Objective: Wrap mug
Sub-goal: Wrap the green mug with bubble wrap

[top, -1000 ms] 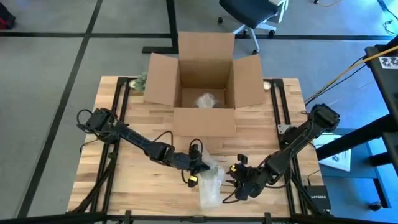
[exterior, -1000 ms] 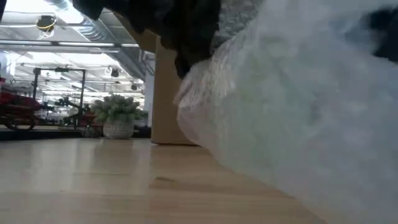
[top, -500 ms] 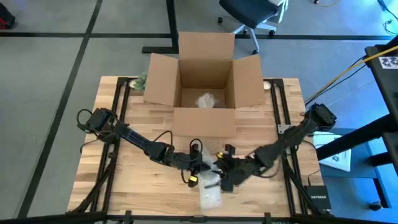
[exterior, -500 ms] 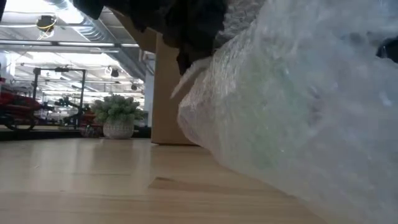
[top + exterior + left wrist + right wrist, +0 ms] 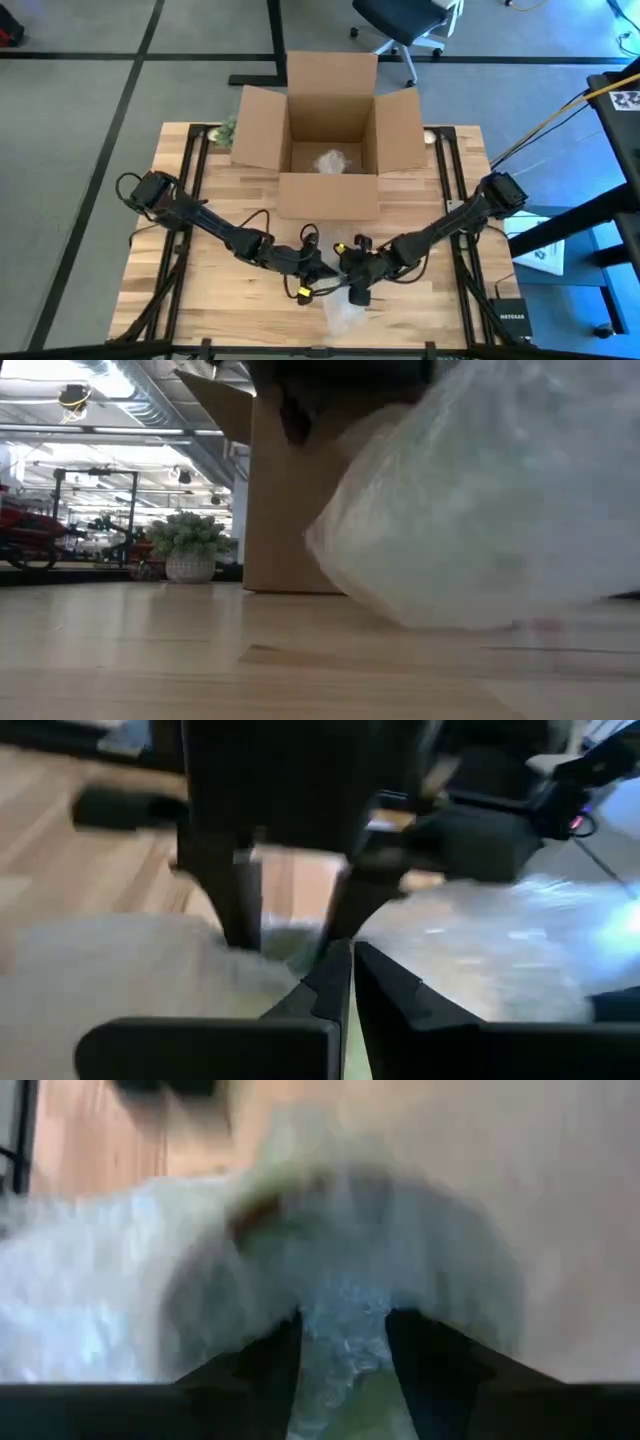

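A bundle of clear bubble wrap (image 5: 345,312) lies near the table's front edge, at the middle. It fills the right of the low view (image 5: 480,510). The mug is hidden; I cannot tell whether it is inside the wrap. My left gripper (image 5: 318,272) is at the bundle's left far side and shut on the wrap. My right gripper (image 5: 350,285) is close beside it on the right, its fingers closed on wrap that shows between them (image 5: 343,1350). My left gripper pinches a thin part of the bubble wrap (image 5: 300,955) between its two shut fingers, coming from the table's left and slanting down. One layer or several, I cannot tell. My right gripper has a fold of the wrap (image 5: 345,1320) between its two fingers, coming from the table's right and slanting down. The rest of the bundle lies on the table toward the near edge.
An open cardboard box (image 5: 330,140) stands at the table's far middle, with a small wrapped bundle (image 5: 331,161) on its floor. A small potted plant (image 5: 190,545) stands left of the box. Bare wood lies left and right of the arms.
My right gripper has swung from the table's right toward the left, up to the bundle beside my left gripper. The wrap's near part has drawn back from the near edge and bunched up. My left gripper has stayed about where it was.
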`<state>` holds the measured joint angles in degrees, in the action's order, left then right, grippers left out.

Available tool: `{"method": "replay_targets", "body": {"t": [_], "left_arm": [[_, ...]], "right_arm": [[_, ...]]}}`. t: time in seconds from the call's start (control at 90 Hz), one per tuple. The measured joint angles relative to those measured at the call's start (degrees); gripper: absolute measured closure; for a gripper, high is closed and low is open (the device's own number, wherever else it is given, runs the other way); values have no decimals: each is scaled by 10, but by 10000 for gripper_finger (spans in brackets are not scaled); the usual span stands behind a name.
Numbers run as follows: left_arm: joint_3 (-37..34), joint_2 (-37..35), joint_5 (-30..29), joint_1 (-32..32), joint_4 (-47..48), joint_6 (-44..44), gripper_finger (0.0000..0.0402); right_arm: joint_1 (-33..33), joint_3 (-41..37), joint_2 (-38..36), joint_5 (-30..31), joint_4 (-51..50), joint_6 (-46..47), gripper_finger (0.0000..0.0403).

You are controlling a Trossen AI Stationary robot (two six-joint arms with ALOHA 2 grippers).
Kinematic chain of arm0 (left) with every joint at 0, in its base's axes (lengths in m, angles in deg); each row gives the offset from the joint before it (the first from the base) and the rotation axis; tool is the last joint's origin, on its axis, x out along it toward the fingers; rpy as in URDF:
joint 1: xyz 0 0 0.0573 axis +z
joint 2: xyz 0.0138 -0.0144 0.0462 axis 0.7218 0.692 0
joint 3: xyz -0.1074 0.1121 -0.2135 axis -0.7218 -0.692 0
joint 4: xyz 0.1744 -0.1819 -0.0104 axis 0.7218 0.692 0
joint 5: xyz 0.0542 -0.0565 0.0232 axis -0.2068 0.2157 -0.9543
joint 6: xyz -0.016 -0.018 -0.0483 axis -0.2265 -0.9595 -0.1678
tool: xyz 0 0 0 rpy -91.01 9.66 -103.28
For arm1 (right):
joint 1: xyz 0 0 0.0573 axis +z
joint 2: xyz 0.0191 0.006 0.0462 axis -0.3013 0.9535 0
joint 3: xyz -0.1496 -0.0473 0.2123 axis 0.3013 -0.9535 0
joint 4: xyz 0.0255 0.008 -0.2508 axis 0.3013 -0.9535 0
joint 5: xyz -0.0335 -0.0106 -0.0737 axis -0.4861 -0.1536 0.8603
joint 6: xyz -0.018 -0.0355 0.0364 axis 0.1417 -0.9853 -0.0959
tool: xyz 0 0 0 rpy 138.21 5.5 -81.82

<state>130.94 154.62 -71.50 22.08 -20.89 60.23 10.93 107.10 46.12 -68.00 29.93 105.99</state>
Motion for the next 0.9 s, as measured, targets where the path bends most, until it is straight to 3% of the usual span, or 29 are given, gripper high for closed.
{"method": "replay_targets", "body": {"t": [0.122,0.278,0.4,0.489,0.689,0.9], "left_arm": [[0,-40,-3,-7,53,2,401],[0,-85,-35,-27,195,-32,401],[-4,-89,-80,-44,318,-88,402],[-28,-80,-115,-52,344,-133,402],[-90,-38,-176,-49,188,-141,402],[-103,27,-149,-20,-77,-55,402]], "right_arm": [[0,0,0,-5,1,0,265],[0,0,0,-5,3,0,265],[0,0,0,-5,5,-1,265],[0,0,0,-3,5,-10,265],[0,0,0,-3,6,-15,265],[0,0,0,-3,6,-14,265]]}}
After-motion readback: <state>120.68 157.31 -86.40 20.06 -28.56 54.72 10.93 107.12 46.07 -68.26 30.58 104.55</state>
